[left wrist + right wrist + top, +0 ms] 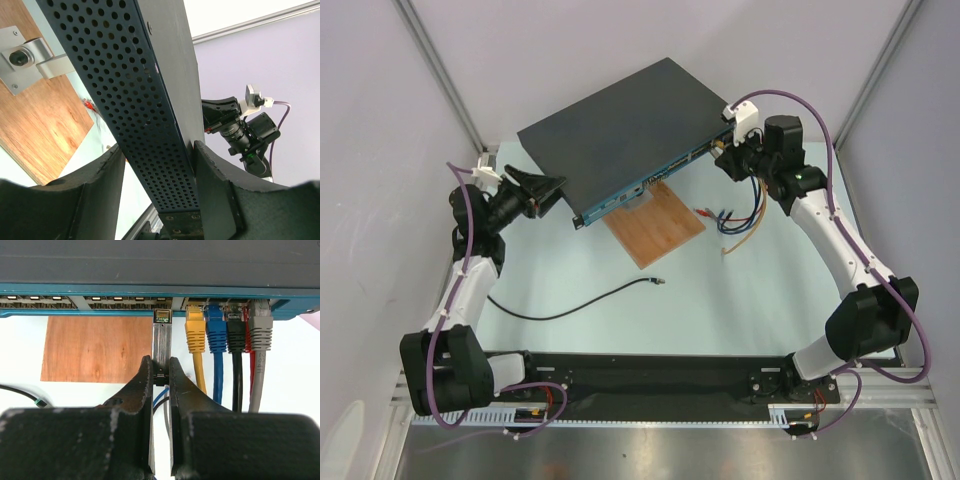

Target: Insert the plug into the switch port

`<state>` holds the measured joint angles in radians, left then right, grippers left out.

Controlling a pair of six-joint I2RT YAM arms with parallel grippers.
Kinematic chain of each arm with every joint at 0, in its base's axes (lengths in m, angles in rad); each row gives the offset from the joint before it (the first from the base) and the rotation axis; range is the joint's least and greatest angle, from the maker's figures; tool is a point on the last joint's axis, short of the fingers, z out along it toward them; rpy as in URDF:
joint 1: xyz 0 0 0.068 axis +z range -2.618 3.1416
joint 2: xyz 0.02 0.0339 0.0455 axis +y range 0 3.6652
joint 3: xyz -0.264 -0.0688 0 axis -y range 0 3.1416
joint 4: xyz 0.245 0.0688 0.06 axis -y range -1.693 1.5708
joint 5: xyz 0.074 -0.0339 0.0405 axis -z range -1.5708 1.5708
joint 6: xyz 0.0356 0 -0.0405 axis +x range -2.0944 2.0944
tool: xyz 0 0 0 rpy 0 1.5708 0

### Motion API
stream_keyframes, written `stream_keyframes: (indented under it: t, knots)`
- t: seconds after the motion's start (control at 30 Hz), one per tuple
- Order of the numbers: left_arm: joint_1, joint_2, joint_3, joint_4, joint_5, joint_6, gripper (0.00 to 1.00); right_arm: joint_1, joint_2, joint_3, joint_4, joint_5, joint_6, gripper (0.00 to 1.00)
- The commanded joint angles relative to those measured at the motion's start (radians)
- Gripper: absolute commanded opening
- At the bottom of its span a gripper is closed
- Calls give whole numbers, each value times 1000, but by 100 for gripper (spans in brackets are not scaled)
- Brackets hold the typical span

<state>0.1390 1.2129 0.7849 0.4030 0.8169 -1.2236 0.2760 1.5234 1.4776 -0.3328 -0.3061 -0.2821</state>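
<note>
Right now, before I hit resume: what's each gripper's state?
Left gripper: closed on the switch box.
Right gripper: closed on a silver metal stick.

The top view looks down from high behind the near edge, taking in the whole surface (750,300) from afar. The left wrist view hugs the switch (150,125) side, facing the right arm (245,135). The right wrist view faces the ports (100,301) closely. All share the switch and board (655,228).
</note>
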Motion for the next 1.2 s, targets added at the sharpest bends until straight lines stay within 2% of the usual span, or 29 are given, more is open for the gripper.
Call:
stream_keyframes:
  t: [0.0,0.27,1.0,1.17]
  knots:
    - [-26,34,13,33,10,45,0,23,3,49,66,-114,-35,0]
    - [-26,33,14,14,13,61,0,-3,21,81,11,-188,-104,0]
    - [-26,31,13,3,10,70,0,-49,132,305,-207,-312,-106,0]
    - [-26,34,14,3,11,72,0,-47,133,311,-206,-320,-92,0]
